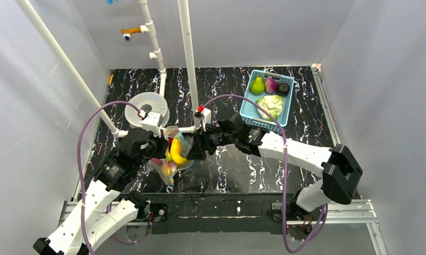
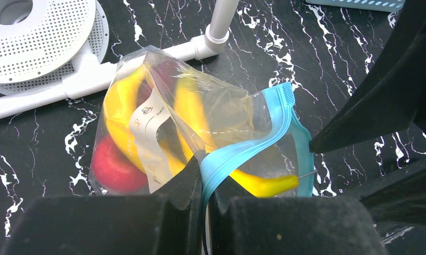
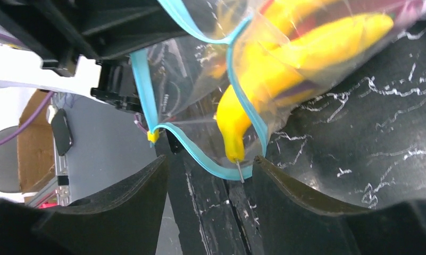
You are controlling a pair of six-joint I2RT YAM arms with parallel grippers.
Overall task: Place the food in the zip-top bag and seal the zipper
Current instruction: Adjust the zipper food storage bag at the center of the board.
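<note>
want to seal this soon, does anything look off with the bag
The banana tip pokes into the gaping mouth of the zip-top bag, across the zipper line, so it would likely not close there.

The right gripper (image 3: pixel 211 159) holds its jaws spread apart just below the clear bag's (image 3: pixel 200 79) gaping mouth. The blue zipper (image 3: pixel 144 90) loops between them, and the tip of a yellow banana (image 3: pixel 285 69) pokes toward it above the black marbled desk (image 3: pixel 370 138).
</note>
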